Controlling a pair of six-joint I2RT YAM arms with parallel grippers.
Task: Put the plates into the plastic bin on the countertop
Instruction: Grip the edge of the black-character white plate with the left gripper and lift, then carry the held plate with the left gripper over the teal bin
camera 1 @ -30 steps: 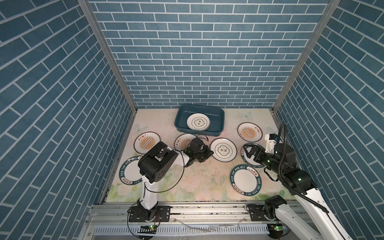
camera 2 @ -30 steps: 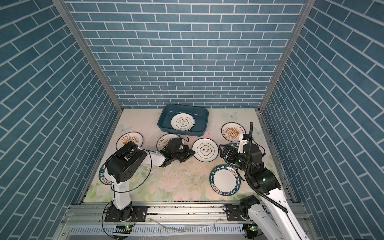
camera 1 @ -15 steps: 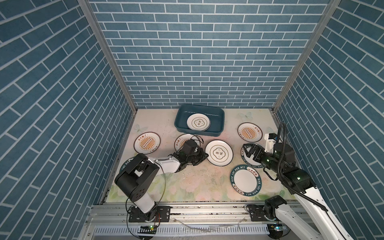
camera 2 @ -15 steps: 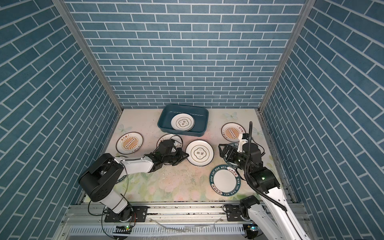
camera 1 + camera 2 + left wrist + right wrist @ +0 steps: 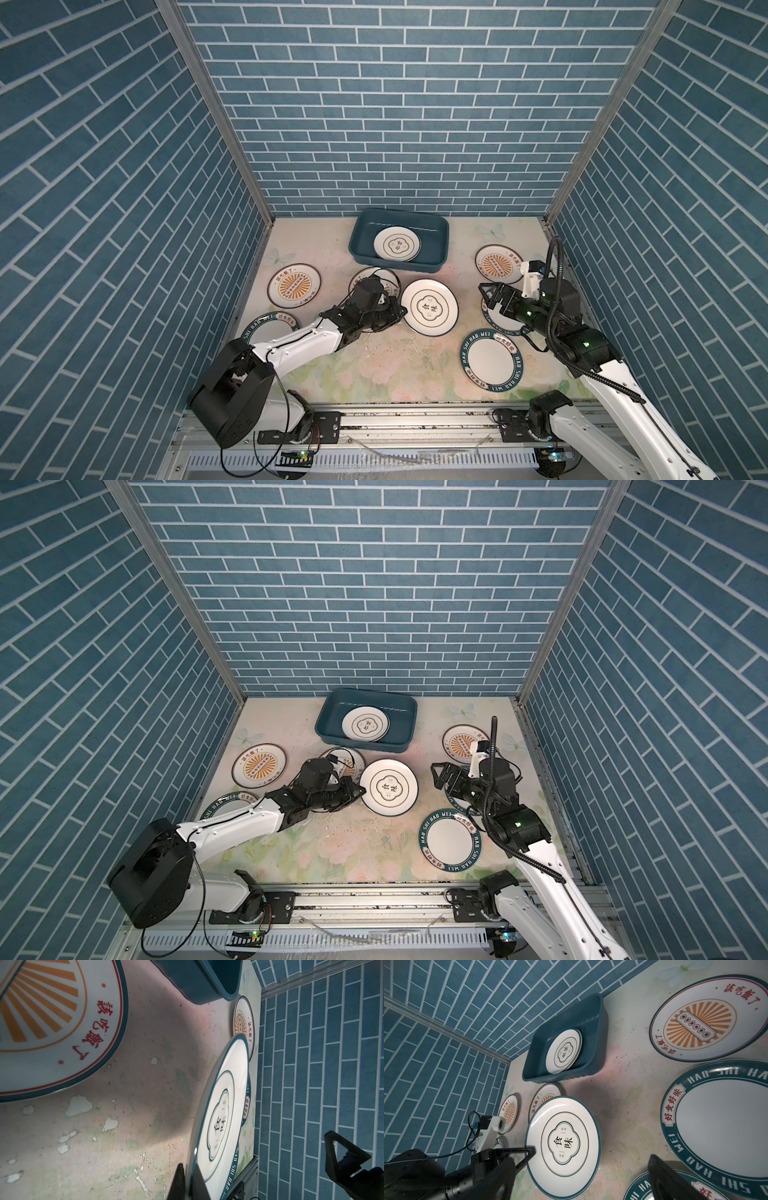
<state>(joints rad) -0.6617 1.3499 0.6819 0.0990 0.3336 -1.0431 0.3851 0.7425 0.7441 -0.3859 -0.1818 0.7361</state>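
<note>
Above scuffed countertop (image 5: 386,365), left gripper (image 5: 402,311) pinches glossy round plate (image 5: 430,306), apparently tilted.

Glossy white plates (image 5: 431,312) — smooth plastic bin (image 5: 436,253) — scuffed, flaking countertop (image 5: 390,361).

The left gripper (image 5: 530,1150) has its jaws pinched on the rim of the quatrefoil plate (image 5: 563,1142), at about nine o'clock if that plate's upright lettering marks twelve. By the same dial, the plastic bin (image 5: 593,1022) stands on the worktop (image 5: 623,1095) at twelve, with a bin plate (image 5: 563,1051) inside and a second rim just behind it. A near sunburst plate (image 5: 544,1095) at eleven is partly covered by the quatrefoil plate, and a far sunburst plate (image 5: 508,1112) lies at ten. A large sunburst plate (image 5: 708,1020) lies at two. A green-rimmed plate (image 5: 720,1126) lies at three. The right gripper (image 5: 580,1167) has its jaws wide apart.
</note>
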